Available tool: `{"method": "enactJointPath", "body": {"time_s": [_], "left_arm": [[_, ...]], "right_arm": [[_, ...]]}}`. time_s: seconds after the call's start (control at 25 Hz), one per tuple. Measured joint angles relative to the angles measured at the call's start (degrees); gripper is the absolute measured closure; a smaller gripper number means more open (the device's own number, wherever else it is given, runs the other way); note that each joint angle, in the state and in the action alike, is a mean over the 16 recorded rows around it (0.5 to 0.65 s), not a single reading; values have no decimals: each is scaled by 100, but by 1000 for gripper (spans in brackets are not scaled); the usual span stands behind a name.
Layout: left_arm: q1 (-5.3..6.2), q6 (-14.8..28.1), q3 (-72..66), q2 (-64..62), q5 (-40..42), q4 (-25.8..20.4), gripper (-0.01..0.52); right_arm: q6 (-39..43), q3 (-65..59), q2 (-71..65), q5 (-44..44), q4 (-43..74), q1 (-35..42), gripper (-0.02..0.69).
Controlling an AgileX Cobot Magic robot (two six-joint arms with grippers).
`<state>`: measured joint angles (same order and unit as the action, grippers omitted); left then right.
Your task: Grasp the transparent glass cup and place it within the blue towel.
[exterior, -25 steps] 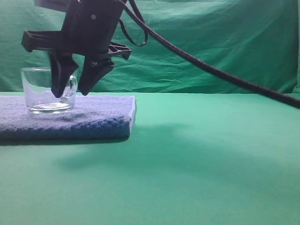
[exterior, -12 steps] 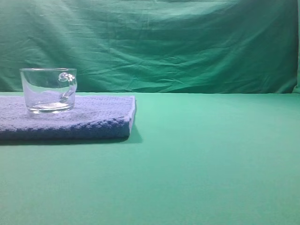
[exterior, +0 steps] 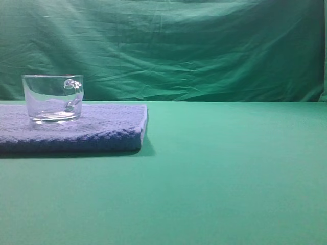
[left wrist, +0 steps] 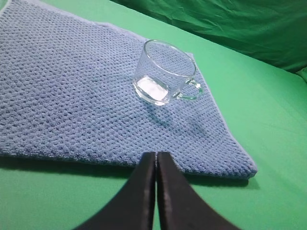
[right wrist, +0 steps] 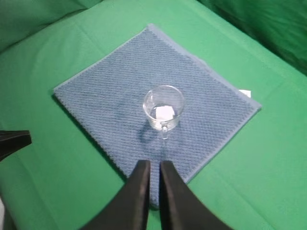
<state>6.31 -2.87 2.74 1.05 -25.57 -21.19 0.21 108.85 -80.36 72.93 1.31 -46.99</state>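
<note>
In the exterior high view we see the transparent glass cup (exterior: 52, 98) standing upright on the blue towel (exterior: 76, 133), toward the towel's far left part, its loop handle turned to the right. The towel lies flat on the green cloth table (exterior: 214, 173), with a draped green backdrop (exterior: 179, 46) behind the towel. No arm or pincer appears here.

In the left wrist view we see the cup on the towel near the towel's far right edge, handle pointing toward that edge. The left gripper (left wrist: 156, 165) sits at the towel's near edge, its two dark fingers pressed together with nothing between them, well apart from the cup.

In the right wrist view we see the cup near the middle of the towel, upright, handle facing the camera. The right gripper (right wrist: 154, 168) hangs over the towel's near corner, its fingers almost together with only a thin slit between them, holding nothing and clear of the cup.
</note>
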Motion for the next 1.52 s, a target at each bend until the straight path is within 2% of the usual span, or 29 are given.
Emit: {"method": "enactJointPath", "body": {"time_s": [0.24,0.44,1.12,1.52], "left_arm": [[0,0,0,0,0,0,514],[0,0,0,0,0,0,514],[0,-11,0,0,0,0,514],[0,-11,0,0,0,0,514]], "right_arm": [[361,-696,800,-59,550,97,604],[628,-1803,1632,-524,718,494,604],[736,-6809,4989,-3354,387,3579,604],[392,-9217,6906,-4768,401,4494,604]]}}
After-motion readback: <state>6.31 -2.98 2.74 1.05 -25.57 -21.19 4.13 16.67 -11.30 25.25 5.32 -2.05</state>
